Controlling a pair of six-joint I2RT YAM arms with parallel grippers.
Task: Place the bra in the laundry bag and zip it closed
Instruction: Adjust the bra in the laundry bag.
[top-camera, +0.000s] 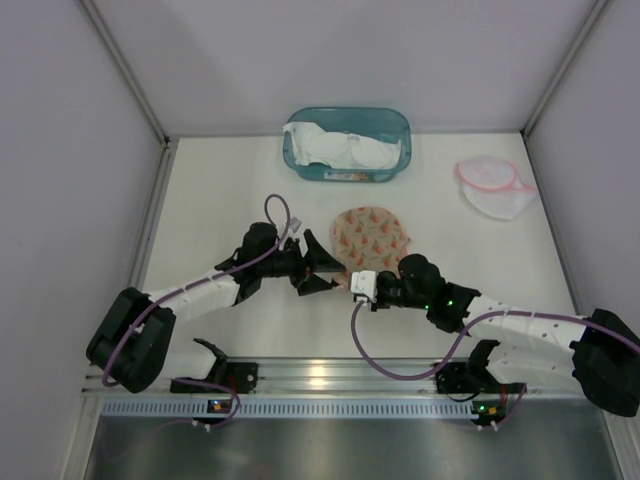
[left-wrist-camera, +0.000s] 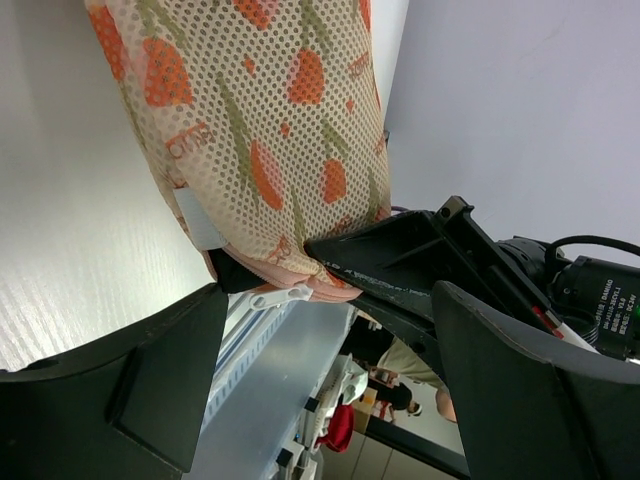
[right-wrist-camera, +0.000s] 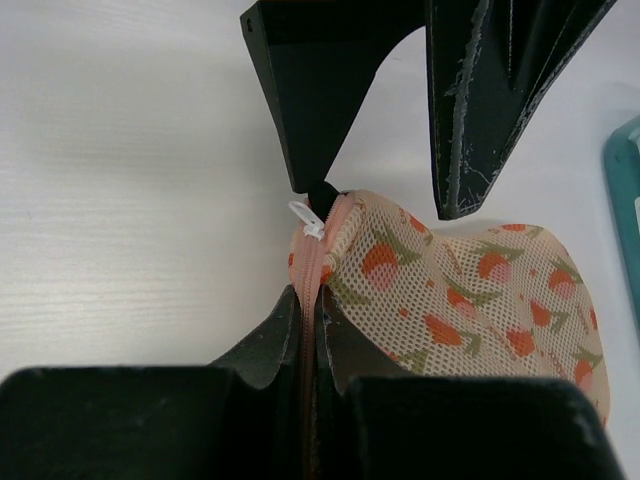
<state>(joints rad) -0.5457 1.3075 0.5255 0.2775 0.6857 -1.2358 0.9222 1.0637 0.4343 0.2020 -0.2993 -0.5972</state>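
Observation:
The laundry bag (top-camera: 370, 235), beige mesh with a red fruit print, is at the table's middle, its near edge held up off the table. Its pink zip edge (right-wrist-camera: 308, 290) is pinched in my shut right gripper (right-wrist-camera: 318, 330), and the zip looks closed from there up to the white pull (right-wrist-camera: 306, 218). My left gripper (top-camera: 325, 272) is open just left of the bag, its fingers (right-wrist-camera: 310, 100) on either side of the bag's end and one tip right by the pull (left-wrist-camera: 280, 296). White bras (top-camera: 340, 148) lie in the teal basket. I cannot tell what is inside the bag.
The teal basket (top-camera: 400, 125) stands at the back centre. A white mesh bag with pink trim (top-camera: 493, 188) lies at the back right. Grey walls close in both sides, and a metal rail (top-camera: 320, 375) runs along the near edge.

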